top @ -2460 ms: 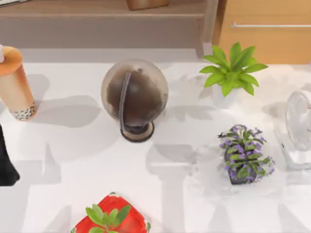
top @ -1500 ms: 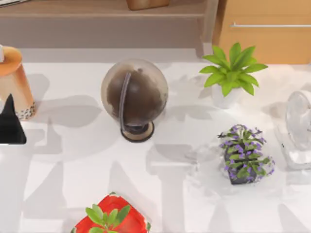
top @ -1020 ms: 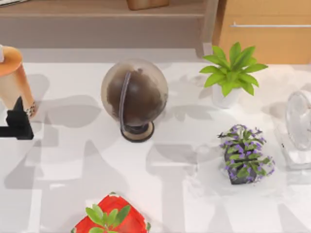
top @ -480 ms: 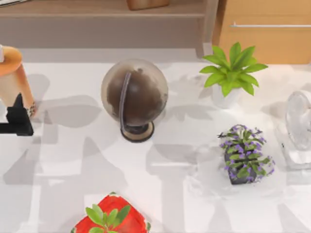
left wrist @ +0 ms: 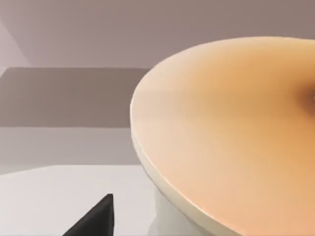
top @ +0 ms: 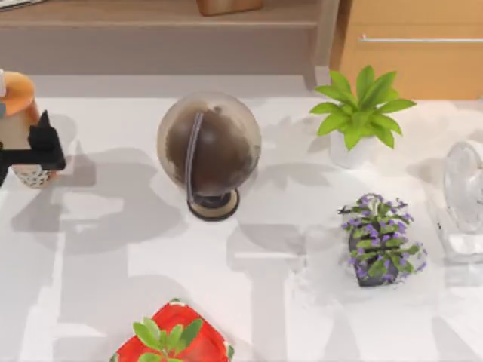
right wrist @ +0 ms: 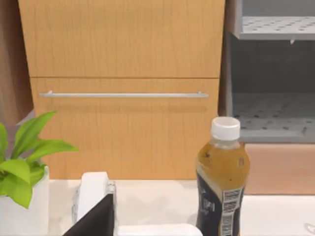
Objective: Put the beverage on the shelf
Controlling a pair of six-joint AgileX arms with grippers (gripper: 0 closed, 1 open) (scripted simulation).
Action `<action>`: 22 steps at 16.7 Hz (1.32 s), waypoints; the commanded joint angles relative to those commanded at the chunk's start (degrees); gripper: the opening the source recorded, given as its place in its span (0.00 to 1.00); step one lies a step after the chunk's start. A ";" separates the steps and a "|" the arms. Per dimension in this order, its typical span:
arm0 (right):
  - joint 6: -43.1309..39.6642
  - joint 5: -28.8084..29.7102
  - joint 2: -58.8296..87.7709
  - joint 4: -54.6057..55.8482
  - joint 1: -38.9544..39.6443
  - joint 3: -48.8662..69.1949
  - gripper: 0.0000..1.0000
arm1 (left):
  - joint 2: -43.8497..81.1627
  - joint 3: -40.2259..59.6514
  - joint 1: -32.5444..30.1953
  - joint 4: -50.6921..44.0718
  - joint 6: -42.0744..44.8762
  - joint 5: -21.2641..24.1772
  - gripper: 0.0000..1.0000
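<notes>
Closing in from lower left, left gripper (top: 34, 154) now overlaps beverage (top: 16, 98); grip undeterminable; shelf (top: 151, 13) awaits.

Beverage (top: 16, 113) far left; globe (top: 209, 148) right of it.
</notes>
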 joint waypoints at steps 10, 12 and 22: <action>0.00 0.00 0.00 0.00 0.00 0.00 1.00 | 1.43 1.40 -0.22 0.14 -0.05 -0.19 0.62; 0.00 0.00 0.00 0.00 0.00 0.00 1.00 | 1.43 1.40 -0.22 0.14 -0.05 -0.19 0.47; 0.00 0.00 0.00 0.00 0.00 0.00 1.00 | 1.43 1.40 -0.22 0.14 -0.05 -0.19 0.00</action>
